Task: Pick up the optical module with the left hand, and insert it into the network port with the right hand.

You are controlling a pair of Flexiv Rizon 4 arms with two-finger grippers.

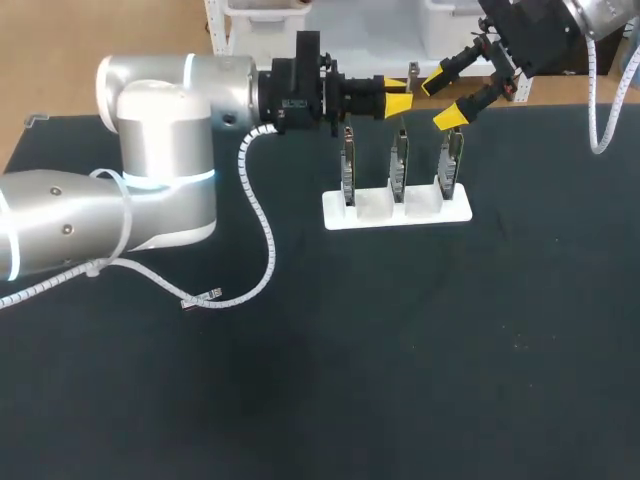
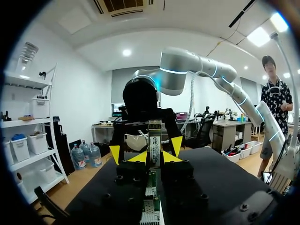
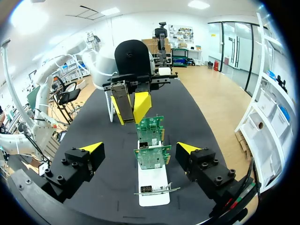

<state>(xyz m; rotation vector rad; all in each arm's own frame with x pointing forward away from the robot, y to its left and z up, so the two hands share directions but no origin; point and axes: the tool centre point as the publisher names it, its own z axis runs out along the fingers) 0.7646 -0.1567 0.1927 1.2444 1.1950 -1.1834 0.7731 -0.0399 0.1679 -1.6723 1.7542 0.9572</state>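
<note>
Left gripper (image 1: 397,104) pinching the optical module (image 2: 154,137) at the far side of the table.
Its yellow tips clamp the module above the white holder (image 1: 400,212) with three upright circuit boards (image 1: 399,165); the right gripper (image 1: 443,100), fingers spread wide, hangs just right of it.

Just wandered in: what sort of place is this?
Probably a robotics test bench: black table, circuit boards upright in a white stand, an optical module held in the left claw.
</note>
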